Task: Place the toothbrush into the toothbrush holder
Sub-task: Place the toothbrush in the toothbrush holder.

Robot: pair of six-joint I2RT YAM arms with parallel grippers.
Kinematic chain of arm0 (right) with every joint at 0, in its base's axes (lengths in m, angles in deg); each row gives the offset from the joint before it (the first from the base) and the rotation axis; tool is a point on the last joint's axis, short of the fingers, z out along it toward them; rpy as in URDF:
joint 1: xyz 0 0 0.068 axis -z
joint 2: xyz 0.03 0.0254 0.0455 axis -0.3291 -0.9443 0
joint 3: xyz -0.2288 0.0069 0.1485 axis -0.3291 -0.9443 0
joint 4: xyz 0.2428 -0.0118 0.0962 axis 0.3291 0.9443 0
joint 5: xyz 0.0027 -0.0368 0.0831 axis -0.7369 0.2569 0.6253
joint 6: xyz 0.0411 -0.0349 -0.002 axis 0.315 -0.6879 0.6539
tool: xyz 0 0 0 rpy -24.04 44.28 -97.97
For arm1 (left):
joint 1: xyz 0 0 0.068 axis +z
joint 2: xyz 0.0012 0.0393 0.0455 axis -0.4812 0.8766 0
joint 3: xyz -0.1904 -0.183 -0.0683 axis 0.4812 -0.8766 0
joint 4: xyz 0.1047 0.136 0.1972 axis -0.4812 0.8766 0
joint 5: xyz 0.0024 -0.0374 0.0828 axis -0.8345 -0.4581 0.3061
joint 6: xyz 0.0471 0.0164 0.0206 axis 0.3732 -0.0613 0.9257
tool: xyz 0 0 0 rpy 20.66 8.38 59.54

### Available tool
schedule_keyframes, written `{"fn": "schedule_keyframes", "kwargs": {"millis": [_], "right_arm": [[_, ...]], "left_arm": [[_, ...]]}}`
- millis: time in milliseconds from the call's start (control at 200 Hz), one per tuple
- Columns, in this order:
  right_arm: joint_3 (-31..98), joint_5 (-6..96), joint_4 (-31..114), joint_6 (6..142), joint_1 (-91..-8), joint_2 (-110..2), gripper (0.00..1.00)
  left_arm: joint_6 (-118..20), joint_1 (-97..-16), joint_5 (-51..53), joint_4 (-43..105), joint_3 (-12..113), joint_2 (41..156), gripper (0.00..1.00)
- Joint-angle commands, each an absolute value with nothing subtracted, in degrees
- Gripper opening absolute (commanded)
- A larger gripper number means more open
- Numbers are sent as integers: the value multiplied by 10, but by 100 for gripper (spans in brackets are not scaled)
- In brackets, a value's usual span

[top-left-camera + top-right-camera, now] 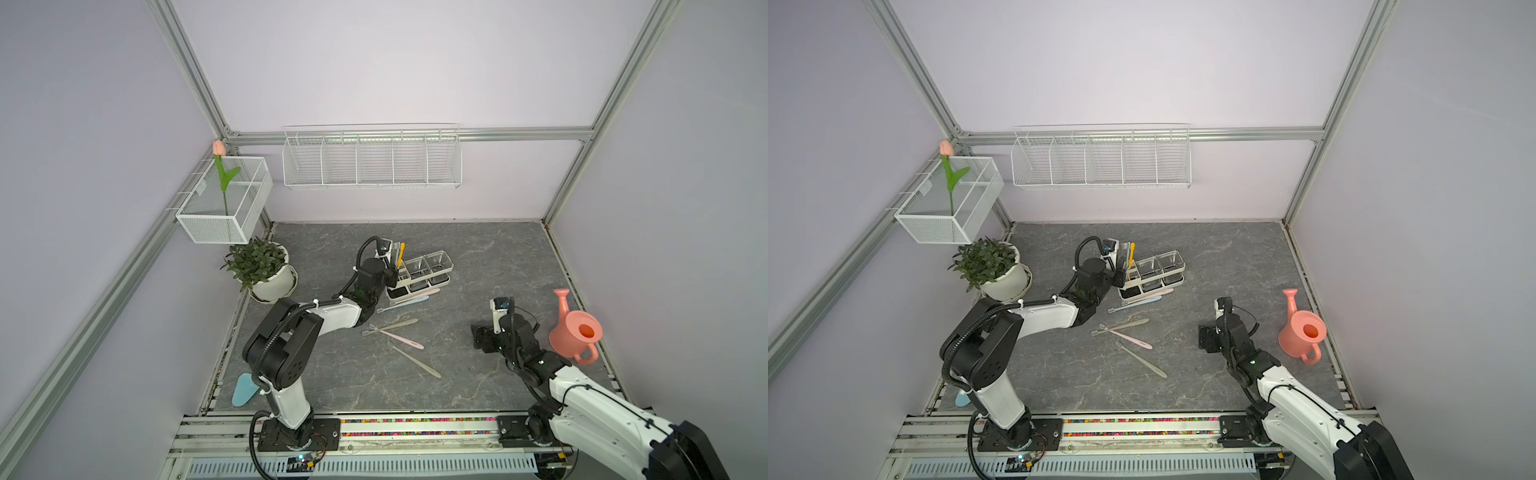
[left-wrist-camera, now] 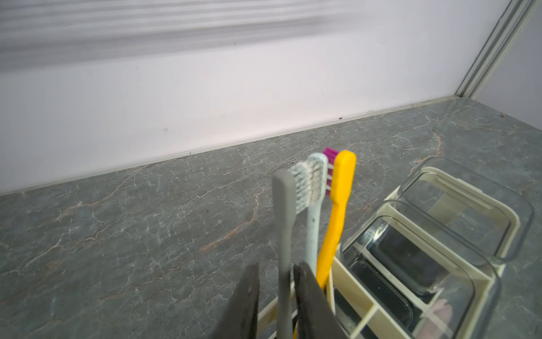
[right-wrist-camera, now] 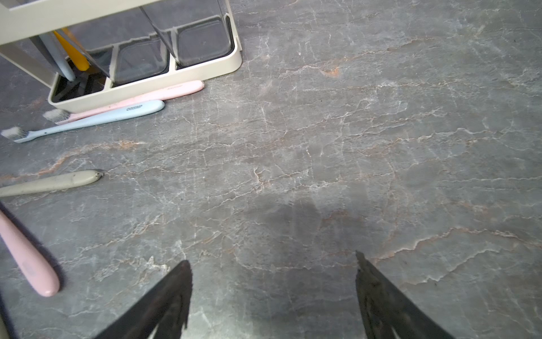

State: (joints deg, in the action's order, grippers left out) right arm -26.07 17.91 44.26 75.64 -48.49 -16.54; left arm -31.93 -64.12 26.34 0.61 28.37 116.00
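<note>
The cream toothbrush holder [image 1: 419, 275] [image 1: 1150, 274] stands mid-table, with two clear cups [image 2: 457, 223]. Three toothbrushes stand upright in its divided end: grey [image 2: 284, 223], pale blue [image 2: 313, 223] and yellow [image 2: 337, 211]. My left gripper [image 2: 277, 265] [image 1: 390, 268] straddles the grey handle with its jaws slightly apart, and a gap shows on one side. My right gripper [image 3: 272, 264] [image 1: 482, 336] hovers wide open and empty over bare table. A pink toothbrush [image 3: 146, 98] and a blue one [image 3: 96, 119] lie against the holder's base [image 3: 205, 66].
Three more toothbrushes [image 1: 401, 338] lie loose mid-table between the arms. A pink watering can [image 1: 575, 328] stands by the right wall and a potted plant [image 1: 262, 266] at the back left. Wire baskets [image 1: 372, 160] [image 1: 224, 199] hang on the walls.
</note>
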Motion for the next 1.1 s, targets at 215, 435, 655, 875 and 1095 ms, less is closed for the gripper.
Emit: {"fn": "schedule_keyframes", "kwargs": {"millis": [215,435,655,875,1095], "right_arm": [[-250,183,435,763,-482,-171,89],[-244,184,434,762,-482,-185,89],[-242,187,439,761,-482,-185,89],[-249,191,437,761,-482,-169,89],[-242,216,429,752,-482,-190,89]], "left_arm": [[-319,-639,253,-8,261,1112,36],[-316,-639,236,16,258,1073,37],[-323,-639,198,66,274,1031,39],[-338,-639,144,276,360,997,41],[-372,-640,97,379,380,950,43]]}}
